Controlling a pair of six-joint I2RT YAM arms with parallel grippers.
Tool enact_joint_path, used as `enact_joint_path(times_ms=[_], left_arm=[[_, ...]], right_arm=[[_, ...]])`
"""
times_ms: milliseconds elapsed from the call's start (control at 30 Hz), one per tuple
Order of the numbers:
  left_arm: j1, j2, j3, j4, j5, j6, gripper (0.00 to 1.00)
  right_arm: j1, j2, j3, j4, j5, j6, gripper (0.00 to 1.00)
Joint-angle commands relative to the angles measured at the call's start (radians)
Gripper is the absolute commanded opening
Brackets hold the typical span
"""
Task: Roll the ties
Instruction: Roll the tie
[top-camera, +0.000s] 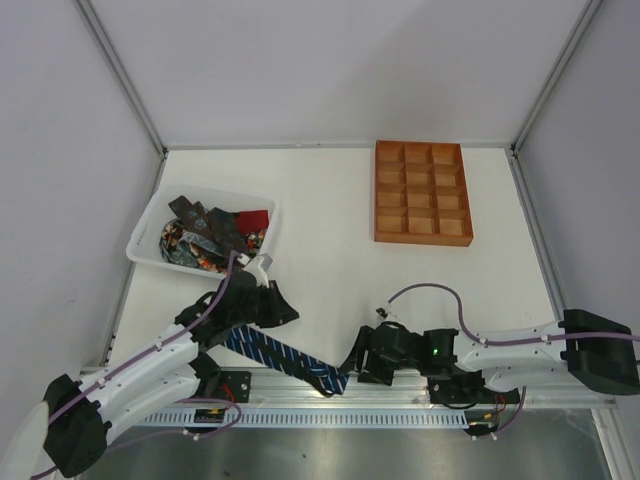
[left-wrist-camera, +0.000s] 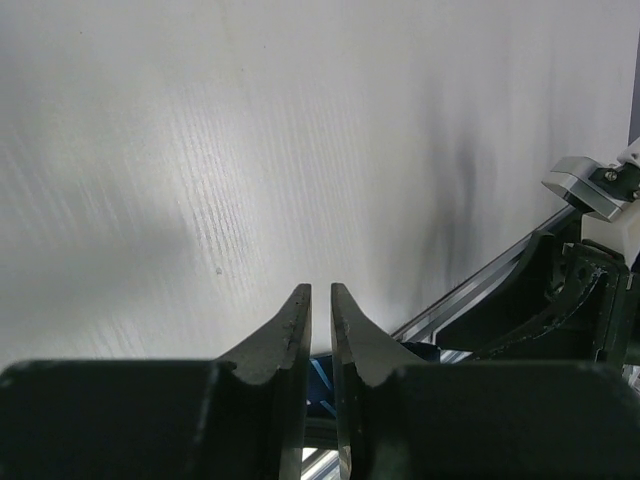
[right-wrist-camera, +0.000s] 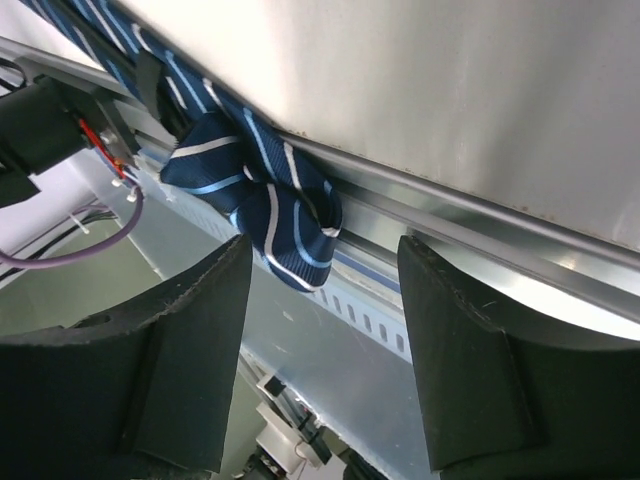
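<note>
A navy tie with light-blue stripes (top-camera: 285, 357) lies slantwise along the table's front edge. Its right end (right-wrist-camera: 255, 195) is bunched and hangs over the metal rail. My left gripper (top-camera: 272, 306) sits over the tie's left part. In the left wrist view its fingers (left-wrist-camera: 320, 290) are nearly closed, with blue tie fabric (left-wrist-camera: 321, 377) showing deep in the narrow gap. My right gripper (top-camera: 357, 364) is open and empty, just right of the bunched end. That end sits just beyond its fingertips (right-wrist-camera: 325, 250), towards the left finger. Several other ties (top-camera: 212, 233), dark brown, red and patterned, lie in the basket.
The white plastic basket (top-camera: 143, 232) stands at the left, just behind my left gripper. An orange-brown compartment tray (top-camera: 376, 192) stands at the back right. The metal rail (right-wrist-camera: 470, 235) runs along the table's front edge. Walls close in the table on three sides.
</note>
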Motion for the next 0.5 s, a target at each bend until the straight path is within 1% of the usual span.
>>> enact_joint_path(times_ms=[0,267,467], left_arm=[[0.000,-0.008,-0.015,0.012,0.020,-0.023,0.18],[0.000,-0.042,-0.008,-0.013,0.012,-0.017,0.19],[-0.002,-0.054,-0.006,-0.028,0.006,-0.016,0.19]], right_arm=[[0.019,0.044,0.012,0.077,-0.001,0.034,0.64],[0.035,0.092,0.023,0.099,-0.002,0.040,0.59],[0.024,0.156,0.043,0.163,-0.034,0.013,0.51]])
